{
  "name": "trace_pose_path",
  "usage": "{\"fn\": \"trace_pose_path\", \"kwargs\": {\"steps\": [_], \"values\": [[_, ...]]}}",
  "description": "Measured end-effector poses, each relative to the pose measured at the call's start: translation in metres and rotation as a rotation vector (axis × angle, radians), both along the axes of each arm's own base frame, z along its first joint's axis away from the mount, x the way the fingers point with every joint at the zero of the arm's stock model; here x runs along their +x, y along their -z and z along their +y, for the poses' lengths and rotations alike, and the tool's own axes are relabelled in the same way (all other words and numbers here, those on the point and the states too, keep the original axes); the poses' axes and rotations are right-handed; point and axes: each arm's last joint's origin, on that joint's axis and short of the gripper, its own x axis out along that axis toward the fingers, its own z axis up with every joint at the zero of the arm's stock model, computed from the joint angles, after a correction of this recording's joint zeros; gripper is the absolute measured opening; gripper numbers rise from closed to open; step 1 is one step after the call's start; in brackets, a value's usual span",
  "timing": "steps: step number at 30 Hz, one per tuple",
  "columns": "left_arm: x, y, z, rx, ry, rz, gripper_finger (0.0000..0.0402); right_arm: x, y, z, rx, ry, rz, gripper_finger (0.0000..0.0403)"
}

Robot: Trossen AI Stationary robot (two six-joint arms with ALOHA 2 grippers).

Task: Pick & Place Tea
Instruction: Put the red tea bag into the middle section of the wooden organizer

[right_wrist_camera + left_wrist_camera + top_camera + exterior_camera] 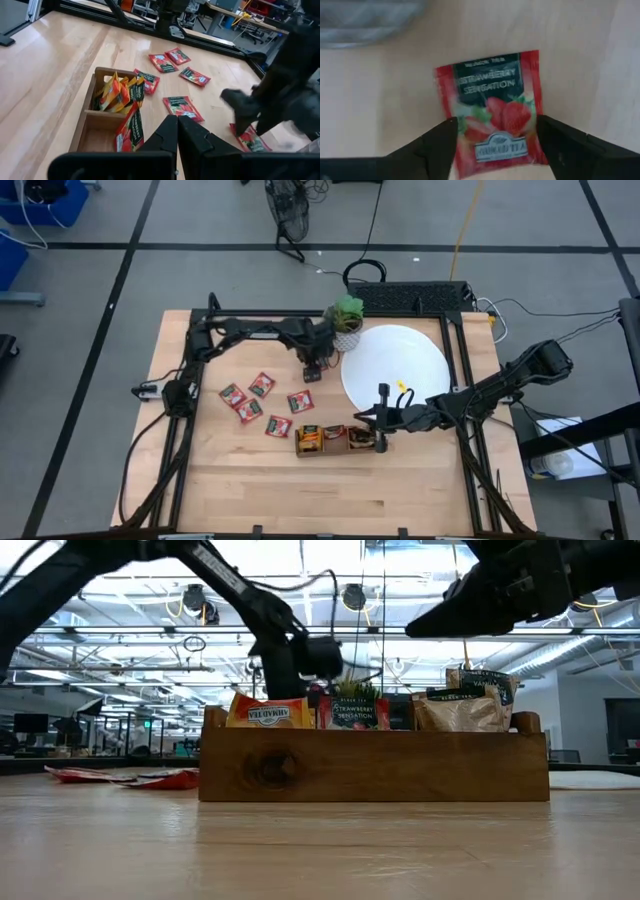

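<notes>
My left gripper (pixel 497 145) points down, open, over a red strawberry tea sachet (pixel 490 105) that lies flat on the table near the white disc (pixel 420 345); one finger stands at each side edge of the sachet. Several more red sachets (pixel 262 384) lie flat on the wood to the left. Others stand on edge in the brown wooden tray (pixel 335 440), also seen in the low view (pixel 370 765). My right gripper (pixel 177 135) hangs shut above the tray's right end with nothing in it. My left gripper comes at the strawberry sachet from above, a finger (pixel 440 147) over each side edge near its lower end (pixel 495 150). I cannot tell whether the fingers touch it. The sachet lies flat on the table.
A small potted plant (pixel 347 320) stands at the disc's far left rim, close to my left gripper. A small yellow thing (pixel 403 387) lies on the disc. Bare wood stretches along the table's near edge (pixel 330 500).
</notes>
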Motion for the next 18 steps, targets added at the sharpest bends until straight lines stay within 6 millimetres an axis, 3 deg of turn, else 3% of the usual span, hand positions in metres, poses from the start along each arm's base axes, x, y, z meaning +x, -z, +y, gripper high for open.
{"fn": "trace_pose_path", "kwargs": {"steps": [6,10,14,18], "values": [[0.007,0.01,-0.012,0.109,0.058,0.072,0.0278,-0.001,0.002,0.0,-0.006,0.0,0.015,0.0],[0.004,0.011,-0.01,0.036,0.019,0.074,0.0255,-0.001,0.002,0.0,-0.008,0.0,0.018,0.0],[-0.002,0.011,-0.011,0.026,0.029,0.132,0.0195,-0.001,0.002,0.0,-0.007,-0.001,0.016,0.0],[-0.004,0.012,-0.012,0.024,0.029,0.154,0.0084,0.0,0.001,0.0,-0.005,0.0,0.012,0.0]]}}
